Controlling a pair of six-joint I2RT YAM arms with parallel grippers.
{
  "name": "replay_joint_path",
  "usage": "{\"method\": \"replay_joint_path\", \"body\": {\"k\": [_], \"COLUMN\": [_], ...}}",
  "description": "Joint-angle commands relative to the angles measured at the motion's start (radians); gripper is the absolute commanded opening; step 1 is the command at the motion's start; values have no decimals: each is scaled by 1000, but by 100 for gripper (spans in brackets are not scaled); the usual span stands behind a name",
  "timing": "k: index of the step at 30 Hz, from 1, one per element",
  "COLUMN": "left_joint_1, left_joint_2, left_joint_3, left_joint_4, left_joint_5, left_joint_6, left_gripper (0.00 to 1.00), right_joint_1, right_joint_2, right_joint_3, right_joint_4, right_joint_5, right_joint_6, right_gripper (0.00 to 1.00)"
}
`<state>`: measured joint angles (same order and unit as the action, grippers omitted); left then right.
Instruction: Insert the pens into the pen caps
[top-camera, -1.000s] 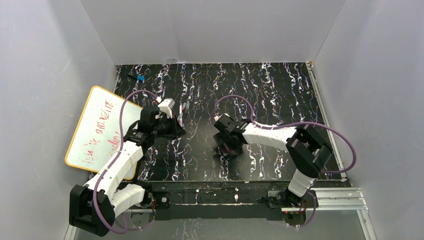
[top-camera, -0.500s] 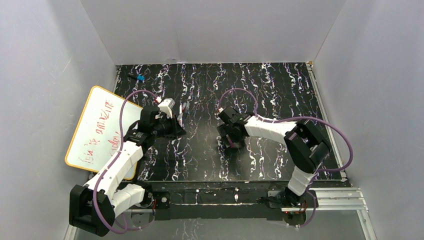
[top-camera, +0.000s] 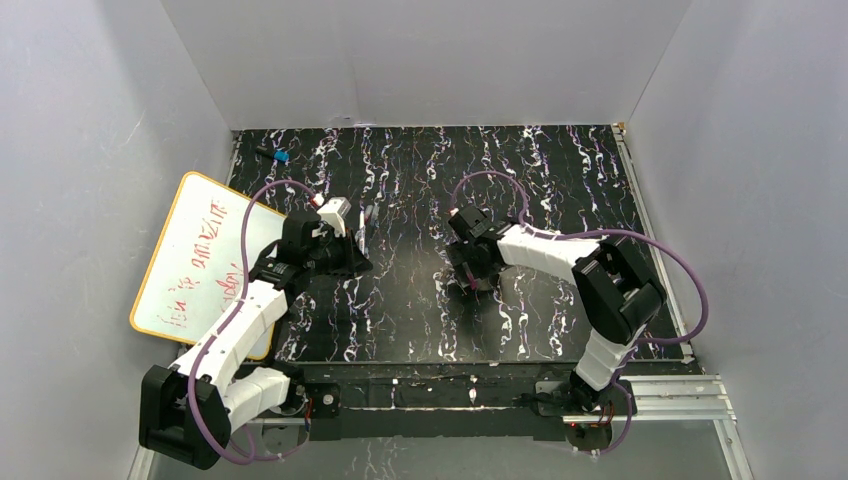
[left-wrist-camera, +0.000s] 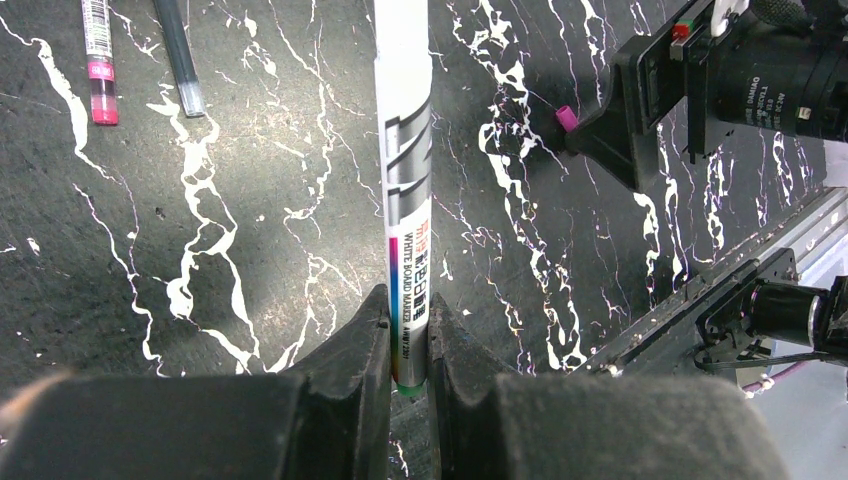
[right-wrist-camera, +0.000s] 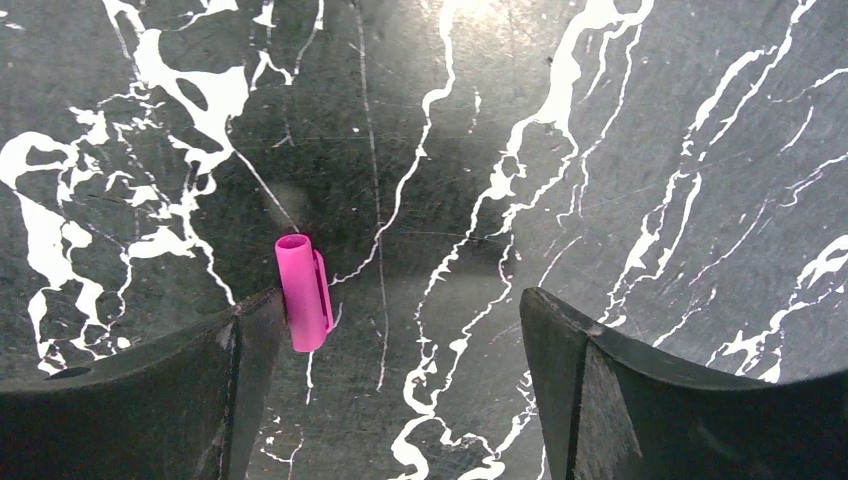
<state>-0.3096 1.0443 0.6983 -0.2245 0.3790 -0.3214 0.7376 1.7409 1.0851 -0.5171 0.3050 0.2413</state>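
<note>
Left tool (top-camera: 356, 250) holds a pale pen (top-camera: 362, 226), right tool (top-camera: 472, 278) low over mat (top-camera: 560, 190)

Cap (right-wrist-camera: 303, 305) on mat (right-wrist-camera: 620, 150), inside R pincer (right-wrist-camera: 397, 305), by one finger.

A robotics laboratory test cell is shown. A black tabletop veined with white like marble (top-camera: 560, 170) is enclosed on its left, far and right sides by plain pale grey panel walls (top-camera: 430, 60). A silver aluminium mounting rail (top-camera: 680, 395) is fixed along the tabletop's near edge. A white-and-black jointed left robot arm (top-camera: 240, 320) and a matching right robot arm (top-camera: 545, 255) are bolted there. A black lensed camera module (left-wrist-camera: 770, 85) is carried above the tabletop on the right arm. A yellow-framed whiteboard with red writing (top-camera: 190, 260) is propped at the tabletop's left edge.
</note>
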Motion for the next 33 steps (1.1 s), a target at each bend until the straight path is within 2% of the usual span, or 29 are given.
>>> {"method": "replay_joint_path", "body": {"k": [1, 23, 33], "left_joint_1": [5, 5, 5], "left_joint_2": [-4, -1, -4], "left_joint_3": [6, 7, 7], "left_joint_4": [-7, -5, -4], "left_joint_5": [15, 20, 20], "left_joint_6": [8, 8, 9], "left_gripper": [0, 0, 0], "right_joint_1": [-31, -51, -91], "right_joint_2": [54, -18, 3], "right_joint_3": [-25, -26, -16], "right_joint_4": [-116, -221, -181], "right_joint_5": [75, 48, 55], "right_joint_6": [-11, 48, 42], "right_gripper": [94, 94, 94]}}
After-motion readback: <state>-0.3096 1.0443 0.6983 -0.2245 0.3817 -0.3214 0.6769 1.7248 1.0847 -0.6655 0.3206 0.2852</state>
